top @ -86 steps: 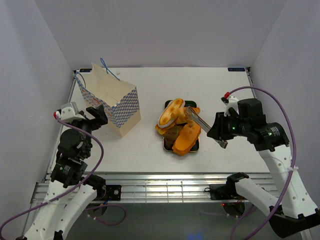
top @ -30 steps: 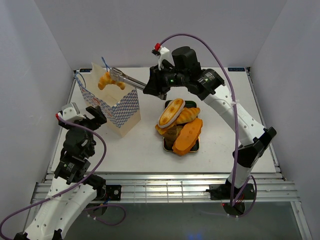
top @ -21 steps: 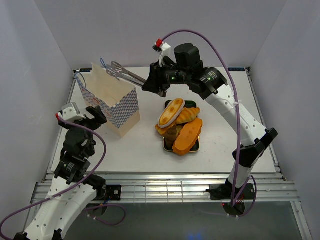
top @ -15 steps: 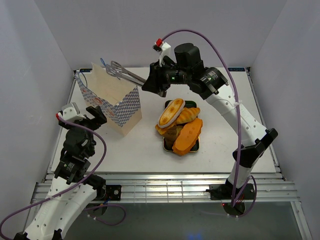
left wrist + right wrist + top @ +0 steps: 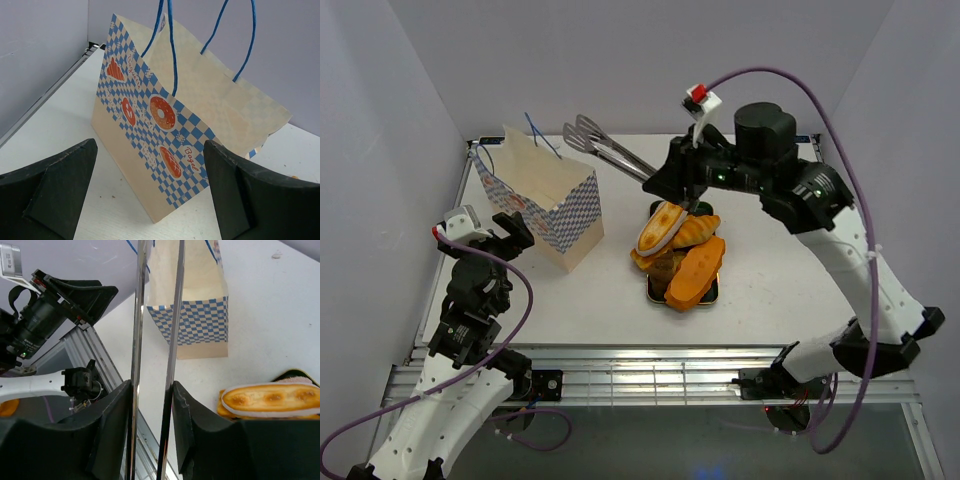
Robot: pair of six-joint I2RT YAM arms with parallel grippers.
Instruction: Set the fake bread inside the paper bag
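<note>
Right hand (image 5: 670,180), gripping tongs (image 5: 615,150), has drawn back from bag (image 5: 545,205); bread (image 5: 685,255) lies beneath.

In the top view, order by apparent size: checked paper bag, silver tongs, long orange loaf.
Largest: cream blue-checked paper bag
Then silver metal tongs and long orange loaf: alike; tongs hang nearer camera

Overhead view looks down; 2 wrist views share the paper bag (image 5: 165,145).

Matt paper bag (image 5: 558,214); glossy smooth plastic bread (image 5: 696,274); polished metal tongs (image 5: 616,152); matt white table (image 5: 760,285)
</note>
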